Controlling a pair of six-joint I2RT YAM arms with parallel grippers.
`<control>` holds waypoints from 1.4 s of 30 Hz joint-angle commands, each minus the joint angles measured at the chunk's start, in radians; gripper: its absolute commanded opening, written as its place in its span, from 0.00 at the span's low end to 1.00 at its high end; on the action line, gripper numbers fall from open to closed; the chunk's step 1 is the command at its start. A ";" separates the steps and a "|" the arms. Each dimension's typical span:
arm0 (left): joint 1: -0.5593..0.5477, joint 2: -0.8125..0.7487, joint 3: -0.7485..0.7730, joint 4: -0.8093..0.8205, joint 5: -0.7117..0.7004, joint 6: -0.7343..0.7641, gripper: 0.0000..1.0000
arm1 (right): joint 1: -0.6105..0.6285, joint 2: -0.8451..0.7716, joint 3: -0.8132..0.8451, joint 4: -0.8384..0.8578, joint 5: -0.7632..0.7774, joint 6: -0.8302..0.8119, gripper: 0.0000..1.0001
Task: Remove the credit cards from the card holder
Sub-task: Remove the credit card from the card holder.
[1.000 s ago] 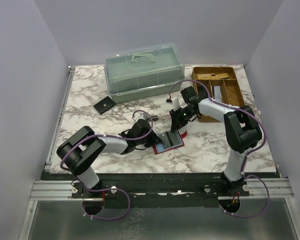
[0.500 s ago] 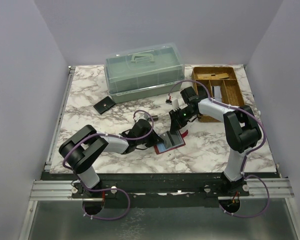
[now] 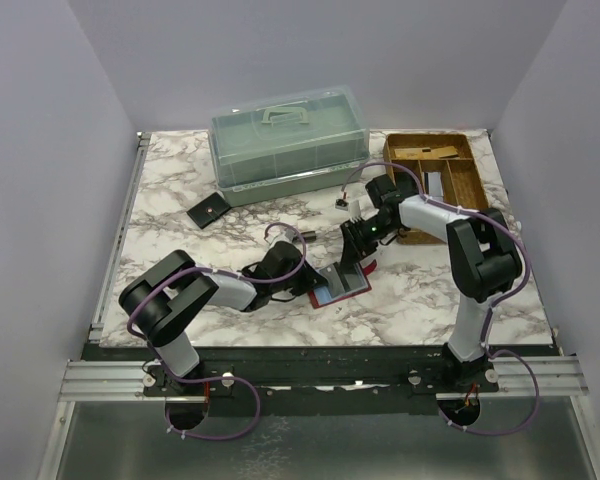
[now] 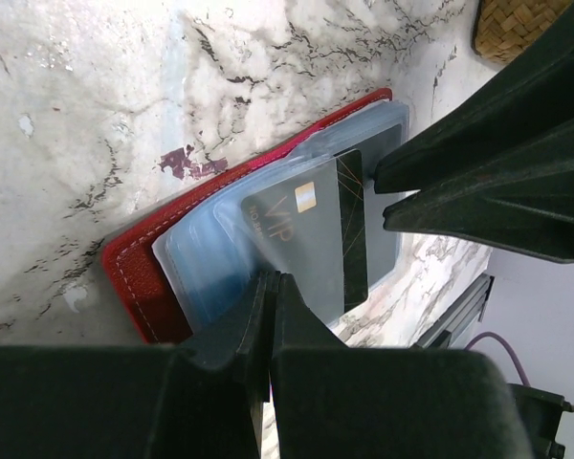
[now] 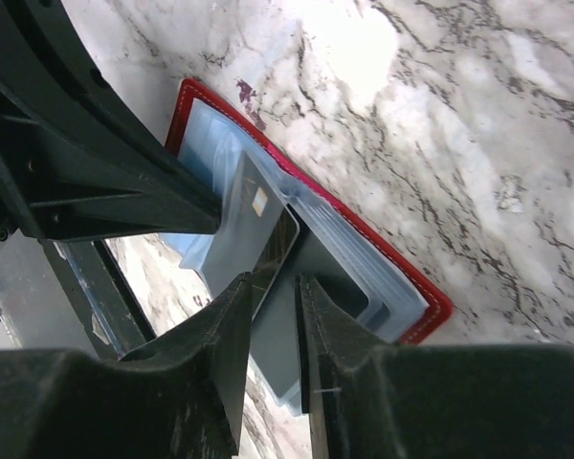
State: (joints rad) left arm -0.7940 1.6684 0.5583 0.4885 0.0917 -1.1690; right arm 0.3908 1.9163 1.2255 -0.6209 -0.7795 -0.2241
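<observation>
The red card holder (image 3: 354,287) lies open on the marble table, its clear plastic sleeves fanned out (image 4: 134,277) (image 5: 438,308). A dark glossy credit card (image 4: 311,234) with a gold chip sticks partly out of a sleeve, and it also shows in the right wrist view (image 5: 263,234). A pale blue card sits in the sleeve behind it. My left gripper (image 3: 315,283) (image 4: 271,287) is shut on a sleeve's edge at the holder's left side. My right gripper (image 3: 348,265) (image 5: 275,287) stands over the holder with its jaws narrowly apart, straddling the dark card's free edge.
A clear lidded box (image 3: 288,145) stands at the back. A wicker tray (image 3: 440,180) with compartments is at the back right, close to my right arm. A small black wallet (image 3: 208,210) lies at the left.
My right gripper has barely moved over the holder, its fingers now at the dark card. My left gripper has stayed clamped on the sleeve.
</observation>
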 commanded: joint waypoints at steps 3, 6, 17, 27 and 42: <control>-0.004 0.040 -0.065 -0.092 -0.081 0.005 0.00 | -0.021 0.030 0.008 -0.018 -0.009 0.000 0.32; -0.005 0.036 -0.074 -0.081 -0.078 0.005 0.00 | -0.021 0.058 0.013 -0.037 -0.062 -0.004 0.32; -0.005 0.045 -0.082 -0.041 -0.063 -0.001 0.00 | -0.018 0.107 0.004 -0.028 -0.139 0.021 0.35; -0.005 0.047 -0.102 -0.020 -0.068 -0.013 0.00 | -0.013 0.105 -0.006 -0.004 -0.060 0.035 0.45; -0.004 0.108 -0.213 0.235 -0.062 -0.055 0.00 | 0.021 0.138 -0.003 -0.003 0.000 0.059 0.47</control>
State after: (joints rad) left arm -0.7944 1.7176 0.3935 0.8402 0.0685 -1.2537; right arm 0.3992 1.9907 1.2358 -0.6296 -0.9276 -0.1539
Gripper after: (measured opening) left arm 0.036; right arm 0.482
